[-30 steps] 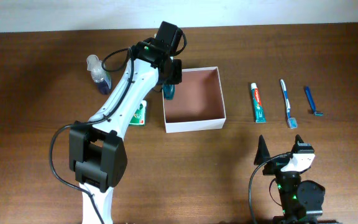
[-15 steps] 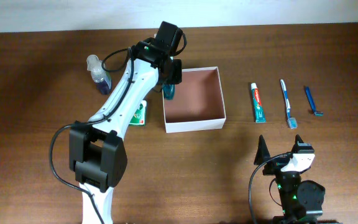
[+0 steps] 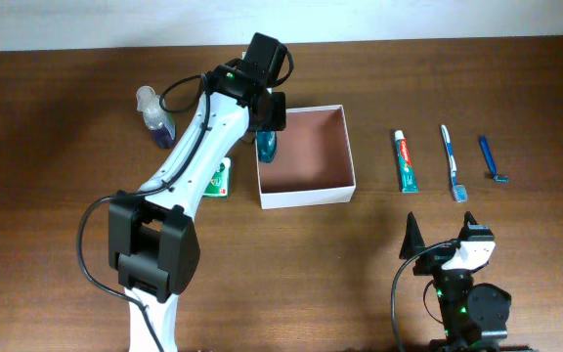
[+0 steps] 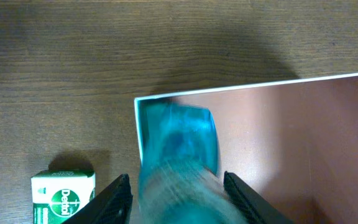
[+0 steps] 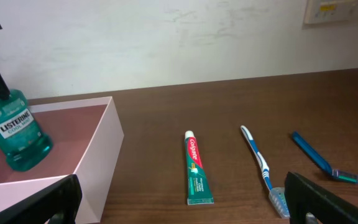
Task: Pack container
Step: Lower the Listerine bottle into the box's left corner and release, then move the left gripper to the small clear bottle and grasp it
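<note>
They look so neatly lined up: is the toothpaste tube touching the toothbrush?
Apart. The right wrist view plainly shows a strip of bare table between the toothpaste tube and the toothbrush.

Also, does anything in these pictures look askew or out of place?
Only the teal mouthwash bottle: it leans tilted in a corner of the container, between the left fingers. The toothpaste, toothbrush and razor lie neatly side by side.

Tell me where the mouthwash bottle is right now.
Overhead, the teal mouthwash bottle is inside the container, against its left wall near the far-left corner, between the fingers of the left end effector.
</note>
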Tool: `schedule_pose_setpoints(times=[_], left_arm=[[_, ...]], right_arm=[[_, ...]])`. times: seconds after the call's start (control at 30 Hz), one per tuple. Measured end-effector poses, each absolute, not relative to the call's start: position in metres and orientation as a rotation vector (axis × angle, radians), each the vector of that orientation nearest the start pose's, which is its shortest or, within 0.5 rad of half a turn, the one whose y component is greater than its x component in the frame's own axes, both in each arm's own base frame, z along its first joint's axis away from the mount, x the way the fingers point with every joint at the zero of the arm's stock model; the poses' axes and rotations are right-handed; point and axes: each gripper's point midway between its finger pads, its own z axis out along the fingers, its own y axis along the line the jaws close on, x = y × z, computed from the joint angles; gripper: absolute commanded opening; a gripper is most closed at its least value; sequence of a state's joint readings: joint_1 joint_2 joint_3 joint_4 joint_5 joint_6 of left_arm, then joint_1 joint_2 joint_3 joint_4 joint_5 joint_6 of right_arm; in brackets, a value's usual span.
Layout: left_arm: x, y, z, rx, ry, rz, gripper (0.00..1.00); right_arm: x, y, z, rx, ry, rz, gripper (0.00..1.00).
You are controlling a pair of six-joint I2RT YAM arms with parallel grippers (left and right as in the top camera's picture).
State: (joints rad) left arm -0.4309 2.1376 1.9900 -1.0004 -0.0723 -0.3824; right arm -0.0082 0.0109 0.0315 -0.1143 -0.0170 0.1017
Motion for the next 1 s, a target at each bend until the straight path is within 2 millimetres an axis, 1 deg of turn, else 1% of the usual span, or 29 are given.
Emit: schedule_pose_setpoints(times=[0.27, 0.4, 0.47, 0.53, 0.57, 0.6, 0.7, 0.8, 0.9, 1.0], left_arm=[[0.475, -0.205, 0.137, 0.055, 2.707, -0.146, 0.49], [0.478, -0.206, 0.139, 0.09, 2.689, -0.145, 0.49], [0.48, -0.207, 0.143, 0.107, 2.679, -0.146, 0.49], [0.482, -0.207, 0.152, 0.112, 2.668, -0.149, 0.49], [0.485, -0.207, 0.164, 0.112, 2.649, -0.156, 0.49], [0.487, -0.207, 0.169, 0.113, 2.638, -0.16, 0.49], [0.494, -0.202, 0.205, 0.1, 2.581, -0.179, 0.5], [0.498, -0.193, 0.248, 0.106, 2.512, -0.188, 0.6], [0.494, -0.177, 0.283, 0.117, 2.475, -0.169, 0.63], [0.484, -0.15, 0.305, 0.097, 2.476, -0.13, 0.63]], right_arm=[[0.245, 0.001, 0.158, 0.078, 1.663, 0.085, 0.99], [0.245, 0.001, 0.158, 0.079, 1.663, 0.085, 0.98], [0.245, 0.001, 0.158, 0.078, 1.663, 0.085, 0.98], [0.245, 0.001, 0.158, 0.078, 1.663, 0.085, 0.98], [0.245, 0.001, 0.158, 0.079, 1.663, 0.084, 0.99], [0.245, 0.001, 0.158, 0.079, 1.663, 0.085, 0.99], [0.245, 0.001, 0.158, 0.079, 1.663, 0.084, 0.98], [0.245, 0.001, 0.158, 0.079, 1.663, 0.085, 0.99], [0.245, 0.001, 0.158, 0.078, 1.663, 0.085, 0.99], [0.245, 0.001, 0.158, 0.078, 1.663, 0.085, 0.98]])
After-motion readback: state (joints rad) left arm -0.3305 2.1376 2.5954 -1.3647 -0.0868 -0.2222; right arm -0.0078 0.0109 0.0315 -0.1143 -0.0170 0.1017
